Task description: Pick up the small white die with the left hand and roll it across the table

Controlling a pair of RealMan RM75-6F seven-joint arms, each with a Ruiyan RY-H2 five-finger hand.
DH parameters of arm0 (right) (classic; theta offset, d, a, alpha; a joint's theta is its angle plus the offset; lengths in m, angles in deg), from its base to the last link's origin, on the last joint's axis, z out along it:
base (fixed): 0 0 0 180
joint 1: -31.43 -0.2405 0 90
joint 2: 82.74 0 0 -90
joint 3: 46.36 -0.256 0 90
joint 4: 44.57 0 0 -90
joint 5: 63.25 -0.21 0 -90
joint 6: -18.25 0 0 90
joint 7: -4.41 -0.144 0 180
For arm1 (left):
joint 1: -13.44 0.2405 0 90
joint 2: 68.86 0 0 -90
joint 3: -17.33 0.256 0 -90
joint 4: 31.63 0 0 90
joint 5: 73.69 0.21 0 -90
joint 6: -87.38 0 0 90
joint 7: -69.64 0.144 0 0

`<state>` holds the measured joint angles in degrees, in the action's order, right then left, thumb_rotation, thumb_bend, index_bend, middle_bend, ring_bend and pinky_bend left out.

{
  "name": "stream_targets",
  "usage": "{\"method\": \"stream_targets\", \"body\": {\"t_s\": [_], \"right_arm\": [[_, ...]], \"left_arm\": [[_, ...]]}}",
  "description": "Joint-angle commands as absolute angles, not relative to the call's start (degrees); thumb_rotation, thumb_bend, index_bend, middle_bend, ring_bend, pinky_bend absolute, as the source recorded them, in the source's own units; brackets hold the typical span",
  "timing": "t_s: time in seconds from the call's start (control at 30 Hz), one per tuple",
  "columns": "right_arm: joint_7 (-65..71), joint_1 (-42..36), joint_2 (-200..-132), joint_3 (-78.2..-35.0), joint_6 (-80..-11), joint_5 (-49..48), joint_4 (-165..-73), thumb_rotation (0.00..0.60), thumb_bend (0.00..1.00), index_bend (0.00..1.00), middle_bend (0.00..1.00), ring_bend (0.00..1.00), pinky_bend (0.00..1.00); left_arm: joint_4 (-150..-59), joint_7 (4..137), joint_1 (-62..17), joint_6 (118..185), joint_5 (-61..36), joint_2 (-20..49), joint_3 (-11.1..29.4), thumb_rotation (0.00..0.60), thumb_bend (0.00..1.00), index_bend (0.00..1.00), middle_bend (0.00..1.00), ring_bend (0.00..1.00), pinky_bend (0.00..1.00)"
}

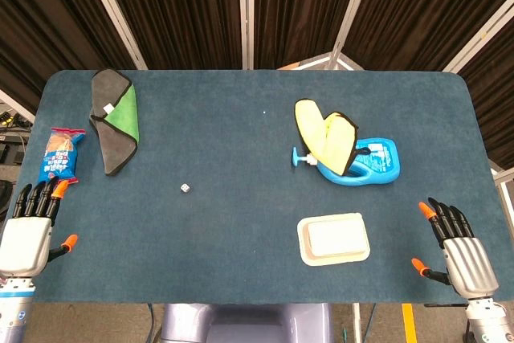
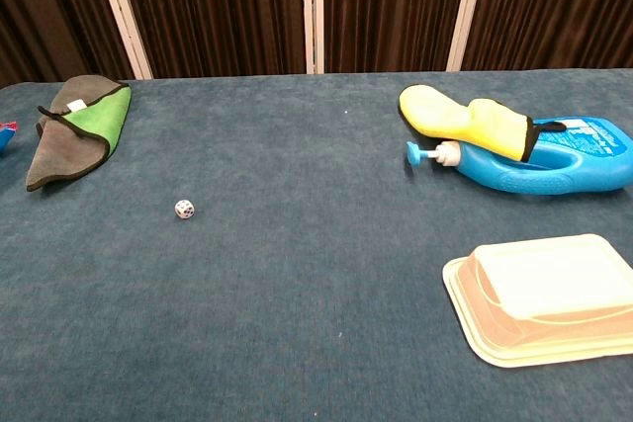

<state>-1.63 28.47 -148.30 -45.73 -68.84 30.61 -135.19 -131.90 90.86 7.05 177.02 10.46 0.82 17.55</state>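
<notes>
The small white die point(image 1: 185, 188) lies alone on the blue table, left of centre; the chest view shows the die point(image 2: 184, 209) with dark pips. My left hand point(image 1: 30, 232) hovers at the table's front left corner, fingers spread, holding nothing, well to the left of the die. At the front right corner my right hand point(image 1: 461, 251) is also spread and empty. Neither hand appears in the chest view.
A grey and green cloth point(image 1: 114, 117) lies folded at the back left, a snack packet point(image 1: 61, 155) by the left edge. A yellow mitt point(image 1: 325, 137) drapes over a blue pump bottle point(image 1: 371, 162) right of centre. A cream lidded tray point(image 1: 333, 238) sits front right.
</notes>
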Motion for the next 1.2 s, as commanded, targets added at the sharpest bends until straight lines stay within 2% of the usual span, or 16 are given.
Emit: {"method": "stream_targets", "body": {"t_s": [0.03, 0.3, 0.4, 0.47, 0.53, 0.6, 0.83, 1.2], "right_arm": [[-1.6, 28.5, -148.3, -45.7, -68.9, 30.7, -135.3, 0.600, 0.10, 0.02, 0.00, 0.00, 0.00], [-1.7, 28.7, -148.0, -45.7, -69.4, 30.9, -135.8, 0.600, 0.10, 0.02, 0.00, 0.00, 0.00], [-1.8, 28.5, -148.0, -45.9, -69.1, 30.5, -135.8, 0.600, 0.09, 0.02, 0.00, 0.00, 0.00], [-2.1, 28.3, -147.9, -46.1, -68.8, 30.0, -135.9, 0.600, 0.09, 0.02, 0.00, 0.00, 0.00], [-2.6, 28.1, -147.6, -46.4, -68.6, 29.7, -136.0, 0.600, 0.09, 0.02, 0.00, 0.00, 0.00], [-2.9, 28.1, -147.5, -46.4, -68.4, 29.6, -136.0, 0.600, 0.09, 0.02, 0.00, 0.00, 0.00], [-4.7, 27.8, -147.0, -46.8, -68.0, 28.7, -135.7, 0.600, 0.09, 0.02, 0.00, 0.00, 0.00], [-6.6, 27.6, -146.5, -47.4, -67.0, 26.7, -134.9, 0.600, 0.09, 0.02, 0.00, 0.00, 0.00]], "left_arm": [[-131.7, 91.0, 7.1, 176.5, 10.2, 1.0, 17.4, 0.600, 0.19, 0.00, 0.00, 0.00, 0.00], [-129.9, 92.1, 5.6, 173.5, 10.0, 2.3, 16.8, 0.600, 0.20, 0.01, 0.00, 0.00, 0.00], [-129.1, 92.7, 4.1, 171.0, 9.6, 3.3, 16.2, 0.600, 0.22, 0.06, 0.00, 0.00, 0.00], [-127.7, 94.5, 1.2, 166.7, 9.0, 4.8, 15.3, 0.600, 0.25, 0.12, 0.00, 0.00, 0.00], [-124.3, 96.3, -4.0, 159.6, 7.6, 7.5, 13.1, 0.600, 0.30, 0.18, 0.00, 0.00, 0.00], [-122.3, 97.0, -6.6, 156.4, 6.6, 9.1, 11.9, 0.600, 0.33, 0.22, 0.00, 0.00, 0.00], [-114.2, 99.2, -16.5, 145.0, 3.5, 14.7, 8.3, 0.600, 0.33, 0.29, 0.00, 0.00, 0.00], [-106.4, 105.1, -25.3, 136.5, -2.7, 22.1, 6.8, 0.600, 0.33, 0.36, 0.00, 0.00, 0.00]]}}
